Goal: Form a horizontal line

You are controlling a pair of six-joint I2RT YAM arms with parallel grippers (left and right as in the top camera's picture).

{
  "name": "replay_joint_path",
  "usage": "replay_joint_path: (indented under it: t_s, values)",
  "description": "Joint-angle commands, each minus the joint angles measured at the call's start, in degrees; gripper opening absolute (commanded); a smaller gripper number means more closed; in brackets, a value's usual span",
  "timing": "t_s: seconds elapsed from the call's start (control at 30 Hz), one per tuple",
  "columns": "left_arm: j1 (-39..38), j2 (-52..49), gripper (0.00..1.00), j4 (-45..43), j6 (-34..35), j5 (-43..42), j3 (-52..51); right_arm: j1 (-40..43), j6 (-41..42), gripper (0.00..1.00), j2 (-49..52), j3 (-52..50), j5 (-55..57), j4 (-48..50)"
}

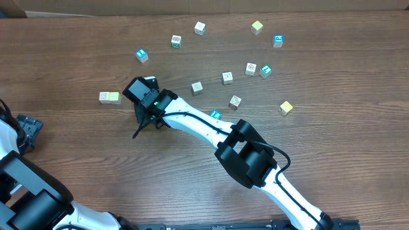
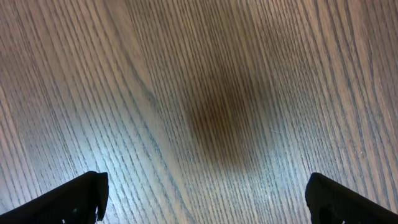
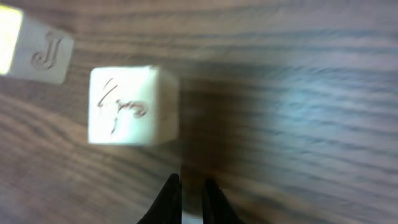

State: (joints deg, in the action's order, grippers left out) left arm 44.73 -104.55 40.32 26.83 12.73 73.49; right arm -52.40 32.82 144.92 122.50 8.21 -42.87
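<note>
Over the worktop (image 2: pixel 205 74) the left end effector (image 2: pixel 205 193) is wide open, empty. The right end effector (image 3: pixel 189 182) is nearly closed, gripping nothing. The horizontal line (image 1: pixel 109 97) sits at 9 o'clock, unfinished. We could skew it if the tips nudge the pale cube (image 3: pixel 127 106) off-centre.

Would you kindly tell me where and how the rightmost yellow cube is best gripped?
Take the yellow cube by two opposite side faces, coming straight down from above. It lies turned cornerwise in the overhead view, so the grip should probably rotate to match; no neighbour stands close, leaving room on every side.
</note>
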Motion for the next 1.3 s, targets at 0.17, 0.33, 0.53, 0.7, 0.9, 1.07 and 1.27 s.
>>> replay_joint_path:
  t_s: [0.17,0.33,0.53,0.7,0.9,1.07,1.27]
  values:
    - [0.1,-0.8,0.99,0.0,-0.2,1.2,-0.4,1.4,-0.2,0.06,0.4,-0.3,5.2,3.4]
    - [0.1,-0.8,1.0,0.0,-0.2,1.2,-0.4,1.4,0.4,0.04,0.4,-0.3,3.9,5.0]
    - [0.1,-0.8,0.99,0.0,-0.2,1.2,-0.4,1.4,0.4,0.04,0.4,-0.3,2.1,5.0]
    - [0.1,-0.8,1.0,0.0,-0.2,1.2,-0.4,1.4,0.5,0.04,0.4,-0.3,1.9,5.1]
    - [0.1,-0.8,1.0,0.0,-0.2,1.2,-0.4,1.3,0.4,0.04,0.5,-0.3,-2.6,6.3]
    - [0.1,-0.8,0.99,0.0,-0.2,1.2,-0.4,1.2,0.4,0.04,0.5,-0.3,-2.5,6.8]
    - [0.1,-0.8,1.0,0.0,-0.2,1.2,-0.4,1.2,0.5,0.04,0.5,-0.3,-2.6,6.8]
